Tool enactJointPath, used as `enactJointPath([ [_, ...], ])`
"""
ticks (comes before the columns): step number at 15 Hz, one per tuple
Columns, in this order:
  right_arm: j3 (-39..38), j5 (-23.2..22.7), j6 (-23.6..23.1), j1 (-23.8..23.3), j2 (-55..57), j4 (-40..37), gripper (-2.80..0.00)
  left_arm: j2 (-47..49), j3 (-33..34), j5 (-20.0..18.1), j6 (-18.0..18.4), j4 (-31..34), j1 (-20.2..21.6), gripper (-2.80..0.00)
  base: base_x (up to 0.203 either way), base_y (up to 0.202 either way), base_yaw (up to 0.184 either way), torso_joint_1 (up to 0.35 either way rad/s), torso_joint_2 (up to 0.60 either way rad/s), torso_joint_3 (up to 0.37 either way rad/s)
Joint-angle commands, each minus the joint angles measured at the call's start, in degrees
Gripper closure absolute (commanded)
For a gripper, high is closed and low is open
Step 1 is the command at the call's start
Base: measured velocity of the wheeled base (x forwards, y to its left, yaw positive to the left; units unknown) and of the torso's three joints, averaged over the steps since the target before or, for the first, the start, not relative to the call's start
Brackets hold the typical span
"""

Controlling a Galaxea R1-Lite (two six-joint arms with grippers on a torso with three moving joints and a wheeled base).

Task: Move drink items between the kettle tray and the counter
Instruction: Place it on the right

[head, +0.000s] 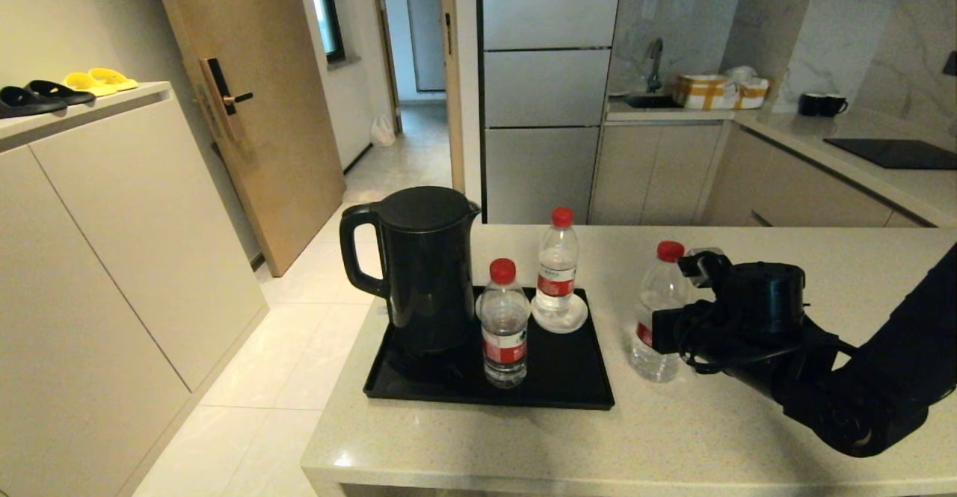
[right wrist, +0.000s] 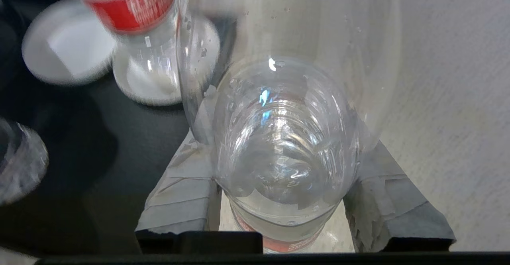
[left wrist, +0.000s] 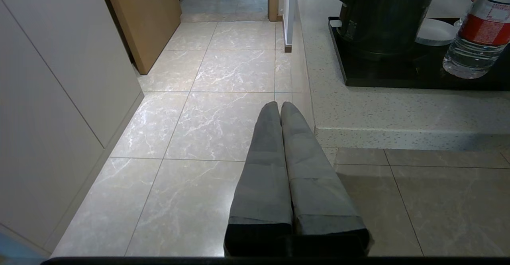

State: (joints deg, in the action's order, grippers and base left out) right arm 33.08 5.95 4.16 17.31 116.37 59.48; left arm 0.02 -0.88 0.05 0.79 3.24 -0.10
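Observation:
Three clear water bottles with red caps show in the head view. One bottle [head: 504, 332] stands at the front of the black kettle tray [head: 568, 389], another [head: 557, 265] on a white saucer [head: 559, 318] at the tray's back. The third bottle [head: 658, 291] stands on the beige counter [head: 748, 437] just right of the tray. My right gripper [head: 673, 329] is half open around it low on the body. In the right wrist view the gripper [right wrist: 283, 141] has a grey finger [right wrist: 187, 185] at each side of this bottle [right wrist: 287, 97]. My left gripper [left wrist: 280, 106] is shut and empty.
The black kettle [head: 426, 265] fills the tray's left half. A second empty saucer [right wrist: 65, 53] lies on the tray. My left arm hangs over the tiled floor [left wrist: 207, 117], off the counter's left corner [left wrist: 318, 129]. Bare counter stretches to the right and front.

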Motion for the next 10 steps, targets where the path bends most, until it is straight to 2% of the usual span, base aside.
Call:
enactJointPath([
  [1,-0.29,-0.14,-0.03,-0.41,-0.02,-0.69,-2.80,0.06,0.00,0.04,0.00,0.01,0.01,0.00,0.000,0.000,0.000,0.000,0.00,0.000],
  [3,-0.52,-0.99,-0.09,-0.44,-2.25,-2.06,-2.80,0.06,0.00,0.04,0.00,0.01,0.01,0.00,0.000,0.000,0.000,0.000,0.00,0.000],
  [6,-0.71,-4.97,-0.20,-1.01,-7.16,-8.56,-2.80,0.06,0.00,0.04,0.00,0.01,0.01,0.00,0.000,0.000,0.000,0.000,0.00,0.000],
  [8,-0.90,-7.98,-0.40,-2.05,-9.92,-10.29,-2.80,0.06,0.00,0.04,0.00,0.01,0.01,0.00,0.000,0.000,0.000,0.000,0.00,0.000],
  [10,-0.66,-10.12,-2.29,-3.06,-14.21,-15.86,-2.80,0.06,0.00,0.04,0.00,0.02,0.01,0.00,0.000,0.000,0.000,0.000,0.00,0.000],
])
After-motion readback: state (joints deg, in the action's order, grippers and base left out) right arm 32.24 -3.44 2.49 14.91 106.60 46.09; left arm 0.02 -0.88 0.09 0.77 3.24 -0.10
